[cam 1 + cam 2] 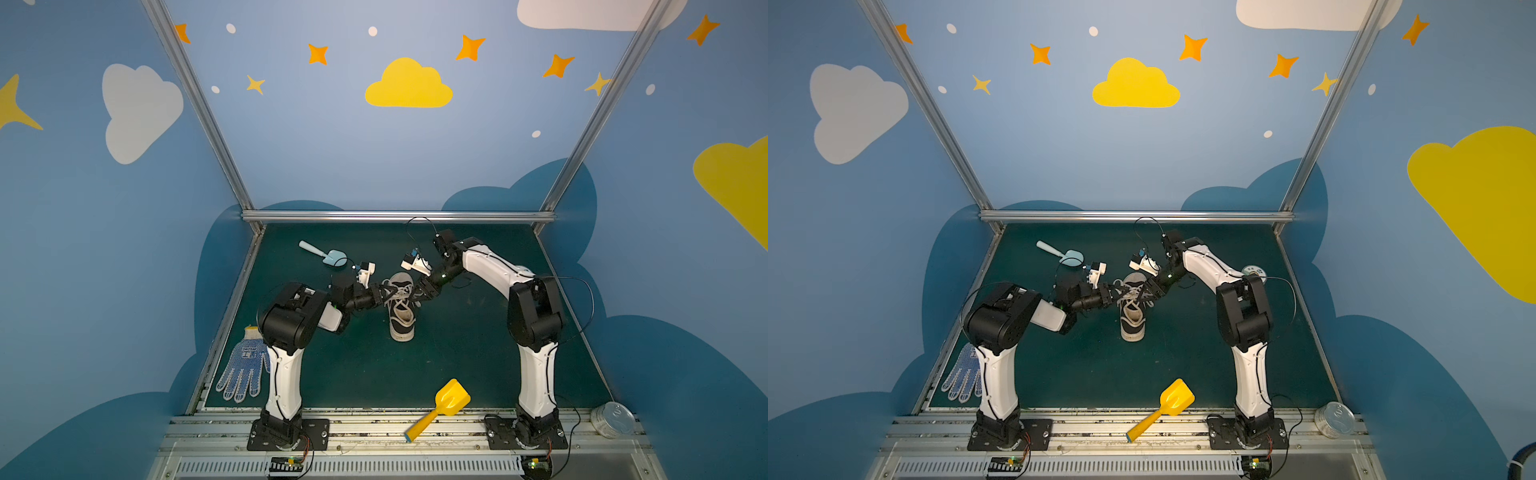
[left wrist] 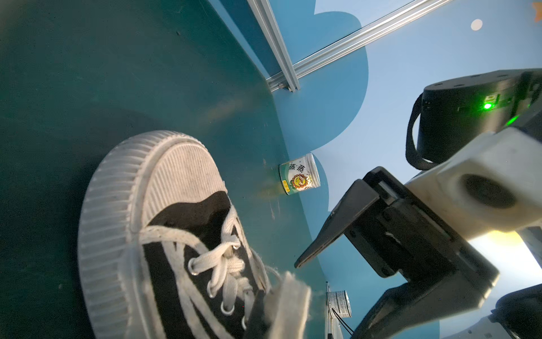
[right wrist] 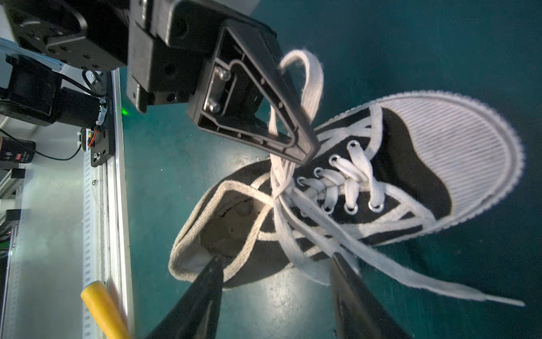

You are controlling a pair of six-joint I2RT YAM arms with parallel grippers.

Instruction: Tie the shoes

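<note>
A small black canvas sneaker (image 1: 401,316) with a white rubber sole and toe cap is sitting near the middle of a dark green table (image 1: 457,365), its toe pointing toward the back wall and its heel opening facing the front edge where the two arm bases are bolted. In both top views the two arms are reaching in from either side and meeting over the lace area. The left gripper (image 1: 380,293) is coming in from the left and is clenched; in the right wrist view its black triangular fingers (image 3: 293,129) are pinching a raised loop of the cream flat laces (image 3: 311,202) just above the eyelets. The right gripper (image 3: 277,259) is standing released, its two dark fingers spread apart, one tip by the cream-edged collar of the sneaker, the other beside a loose lace end trailing across the table. The laces are crossing over the tongue in a loose tangle. Well apart from the sneaker, a pale blue scoop (image 1: 332,255) is lying toward the back left, a yellow toy shovel (image 1: 444,405) is lying at the front edge, a blue-dotted white glove (image 1: 243,370) is lying at the front left, and a metal tin (image 1: 613,419) is sitting at the front right corner.
</note>
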